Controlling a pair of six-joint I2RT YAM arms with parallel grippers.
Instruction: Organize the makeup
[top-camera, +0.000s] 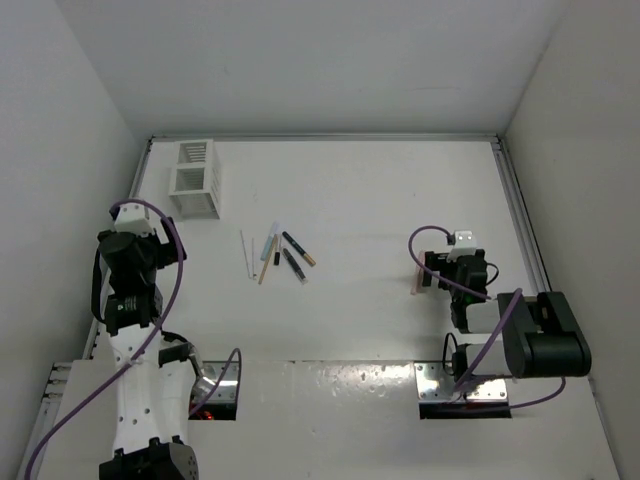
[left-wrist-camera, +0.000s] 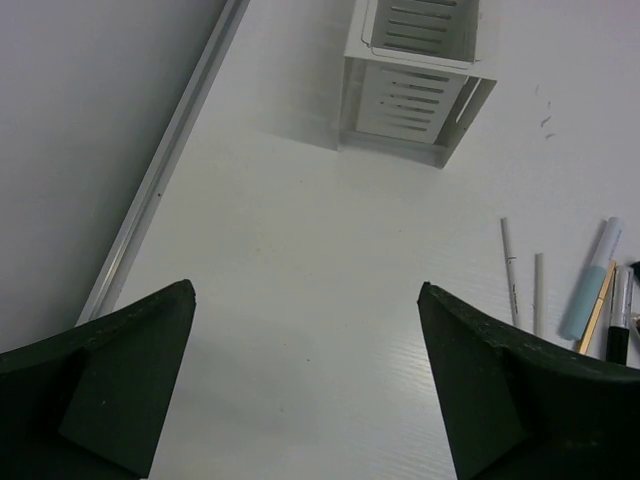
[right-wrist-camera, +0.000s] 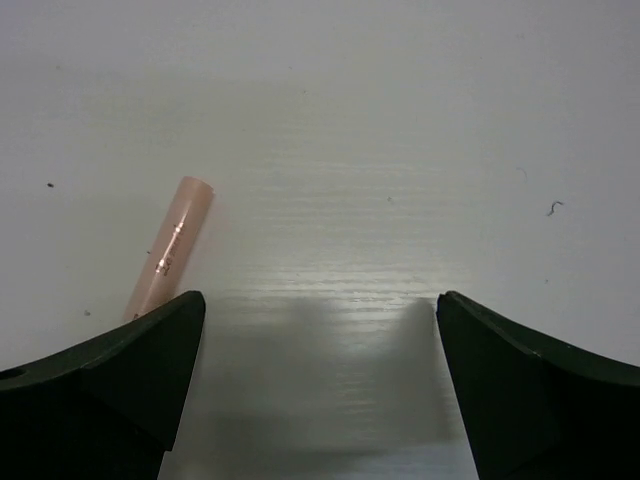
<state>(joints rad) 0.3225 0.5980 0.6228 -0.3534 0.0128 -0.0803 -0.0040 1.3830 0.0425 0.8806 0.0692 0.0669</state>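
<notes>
The makeup lies loose on the white table: two thin white sticks (top-camera: 245, 253), a pale blue-and-white one (top-camera: 270, 241), a tan wooden one (top-camera: 266, 266) and two black gold-tipped ones (top-camera: 297, 248). A pink stick (top-camera: 413, 279) lies apart, just left of my right gripper (top-camera: 446, 264). In the right wrist view this pink stick (right-wrist-camera: 170, 249) is beside the left finger, outside the open gripper (right-wrist-camera: 320, 300). My left gripper (top-camera: 134, 230) hovers at the far left. It stands open (left-wrist-camera: 305, 300) over bare table, with the white sticks (left-wrist-camera: 511, 272) off to its right.
A white slatted holder (top-camera: 195, 178) stands upright at the back left, ahead of the left gripper (left-wrist-camera: 415, 75). A metal rail (left-wrist-camera: 165, 170) runs along the table's left edge by the wall. White walls enclose the table on three sides.
</notes>
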